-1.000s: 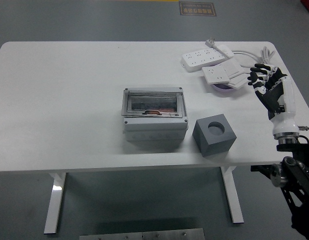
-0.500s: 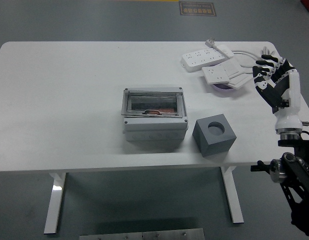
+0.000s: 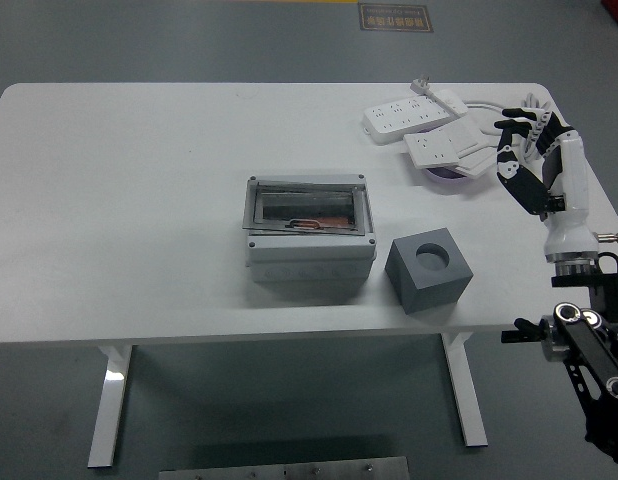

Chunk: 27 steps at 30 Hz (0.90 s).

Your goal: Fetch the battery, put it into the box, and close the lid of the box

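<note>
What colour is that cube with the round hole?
Dark grey, seen in the head view: the cube sits right of the box.

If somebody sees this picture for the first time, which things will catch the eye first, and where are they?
The grey box with its clear lid sits in the middle of the white table, and a dark grey block with a round hole on top stands just to its right. At the far right corner lie white power strips. The robot's right hand is raised beside them, fingers spread, holding nothing.
</note>
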Each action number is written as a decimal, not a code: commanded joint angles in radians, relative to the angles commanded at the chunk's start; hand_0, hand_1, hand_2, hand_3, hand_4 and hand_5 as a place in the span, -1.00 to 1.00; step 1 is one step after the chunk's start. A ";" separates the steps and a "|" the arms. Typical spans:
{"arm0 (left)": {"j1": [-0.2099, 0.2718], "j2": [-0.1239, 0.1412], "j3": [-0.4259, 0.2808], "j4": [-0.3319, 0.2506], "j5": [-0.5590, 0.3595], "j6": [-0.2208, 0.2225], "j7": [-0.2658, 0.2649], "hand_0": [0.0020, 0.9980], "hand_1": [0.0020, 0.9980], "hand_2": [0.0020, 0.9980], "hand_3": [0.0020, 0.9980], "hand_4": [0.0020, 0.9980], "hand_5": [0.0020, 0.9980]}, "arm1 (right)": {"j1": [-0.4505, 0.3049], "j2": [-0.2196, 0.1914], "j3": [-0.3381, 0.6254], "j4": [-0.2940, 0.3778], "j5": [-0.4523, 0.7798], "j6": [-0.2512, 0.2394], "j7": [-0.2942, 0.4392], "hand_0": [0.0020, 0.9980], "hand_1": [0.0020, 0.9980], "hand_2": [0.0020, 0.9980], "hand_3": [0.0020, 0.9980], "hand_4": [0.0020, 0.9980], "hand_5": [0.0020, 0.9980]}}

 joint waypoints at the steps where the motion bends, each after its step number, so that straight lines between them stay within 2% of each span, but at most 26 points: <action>1: 0.000 0.000 -0.001 0.000 0.001 0.000 0.000 0.25 0.38 0.14 0.13 0.07 -1.00 | 0.000 0.000 0.004 0.000 -0.008 0.008 -0.010 0.30 0.16 0.12 0.17 0.10 -1.00; 4: 0.000 0.000 -0.001 0.000 0.000 0.001 0.001 0.25 0.38 0.14 0.13 0.07 -1.00 | -0.001 -0.001 0.015 0.003 -0.026 0.031 -0.040 0.30 0.16 0.12 0.17 0.10 -1.00; 5: 0.000 -0.001 -0.001 0.000 0.000 0.002 0.001 0.25 0.38 0.14 0.13 0.07 -1.00 | -0.002 -0.001 0.019 0.004 -0.031 0.039 -0.049 0.21 0.19 0.15 0.22 0.42 -0.97; 10: 0.000 -0.002 0.001 0.000 -0.002 0.003 0.000 0.25 0.38 0.14 0.13 0.07 -1.00 | -0.004 0.000 0.031 0.001 -0.039 0.061 -0.072 0.21 0.19 0.15 0.22 0.42 -0.97; 11: -0.001 -0.002 0.001 0.000 -0.003 0.003 0.000 0.25 0.38 0.14 0.13 0.07 -1.00 | -0.004 0.000 0.033 0.000 -0.038 0.064 -0.074 0.47 0.45 0.43 0.53 0.77 -0.75; 16: -0.001 -0.004 0.003 0.000 -0.005 0.005 -0.003 0.25 0.38 0.14 0.13 0.07 -1.00 | -0.003 -0.001 0.041 -0.003 -0.033 0.080 -0.081 0.47 0.45 0.43 0.53 0.77 -0.75; 17: -0.001 -0.004 0.003 0.000 -0.006 0.005 -0.003 0.25 0.38 0.14 0.13 0.07 -1.00 | -0.003 -0.002 0.042 -0.004 -0.033 0.081 -0.082 0.56 0.58 0.60 0.70 0.98 -0.33; 22: 0.001 -0.005 0.006 0.000 -0.009 0.008 -0.005 0.25 0.38 0.14 0.13 0.07 -1.00 | -0.003 -0.002 0.041 -0.004 -0.043 0.082 -0.092 0.56 0.58 0.60 0.70 0.98 -0.33; 23: 0.002 -0.004 0.006 0.000 -0.011 0.009 -0.005 0.25 0.38 0.14 0.13 0.07 -1.00 | -0.003 -0.002 0.040 -0.003 -0.043 0.082 -0.095 0.71 0.71 0.77 0.95 1.00 0.10; 27: 0.005 -0.004 0.010 0.001 -0.018 0.012 -0.006 0.25 0.38 0.14 0.13 0.07 -1.00 | -0.006 -0.002 0.039 0.003 -0.033 0.087 -0.104 0.71 0.71 0.77 0.95 1.00 0.10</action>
